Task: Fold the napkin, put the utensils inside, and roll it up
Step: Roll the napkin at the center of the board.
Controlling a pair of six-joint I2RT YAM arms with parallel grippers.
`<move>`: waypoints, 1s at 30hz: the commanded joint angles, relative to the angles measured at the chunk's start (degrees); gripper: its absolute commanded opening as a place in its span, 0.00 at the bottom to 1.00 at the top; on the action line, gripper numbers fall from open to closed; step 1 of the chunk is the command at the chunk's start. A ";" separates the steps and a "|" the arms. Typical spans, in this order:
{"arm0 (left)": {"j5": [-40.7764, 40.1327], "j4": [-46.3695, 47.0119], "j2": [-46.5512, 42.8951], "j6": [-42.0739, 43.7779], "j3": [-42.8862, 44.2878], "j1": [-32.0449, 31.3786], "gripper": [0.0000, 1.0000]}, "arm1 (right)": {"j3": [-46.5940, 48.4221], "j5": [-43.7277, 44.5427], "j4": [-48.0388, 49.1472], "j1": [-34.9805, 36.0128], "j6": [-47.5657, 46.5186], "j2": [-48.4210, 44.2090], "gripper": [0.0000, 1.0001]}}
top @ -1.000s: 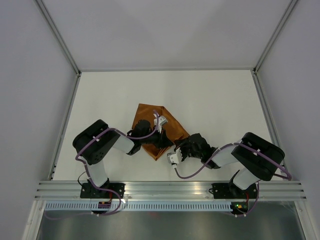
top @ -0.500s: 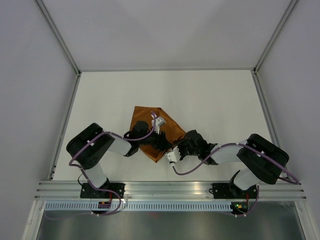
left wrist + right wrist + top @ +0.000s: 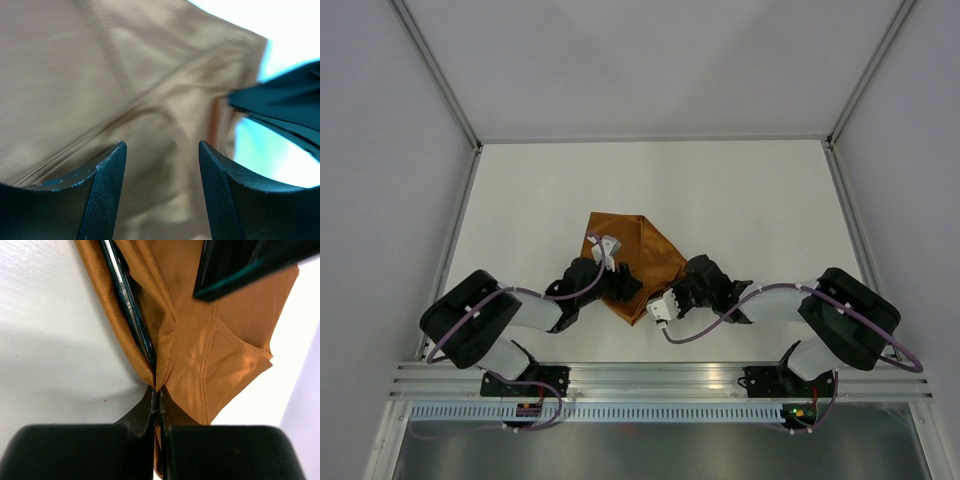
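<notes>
1. Table: a white work surface bounded by white walls, with both arm bases mounted along its near edge.
2. Left arm: folded low. It reaches from its base toward the middle of the table and ends over the near left part of the cloth.
3. Right arm: folded low. It reaches left toward the middle of the table and ends at the near right edge of the cloth.
4. Napkin: a rust-brown cloth lying on the table between the two arms, near the centre and closer to the near edge. It is folded over itself, so creases and a hemmed edge show in both wrist views. One corner points toward the near edge.
5. Left gripper: the jaws are spread with nothing between them. They hang just above the folded cloth, which fills the view beneath.
6. Right gripper: the jaws are pressed together and pinch a gathered fold at the napkin's edge, low against the table.
7. Dark glossy strip: a long, narrow object lying inside the fold and running away from the pinch point. What it is cannot be told.
</notes>
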 commanded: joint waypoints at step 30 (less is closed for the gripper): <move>-21.06 2.62 -33.17 2.09 -17.27 -3.80 0.26 | 53.45 -5.96 -74.54 -6.56 8.43 27.68 0.00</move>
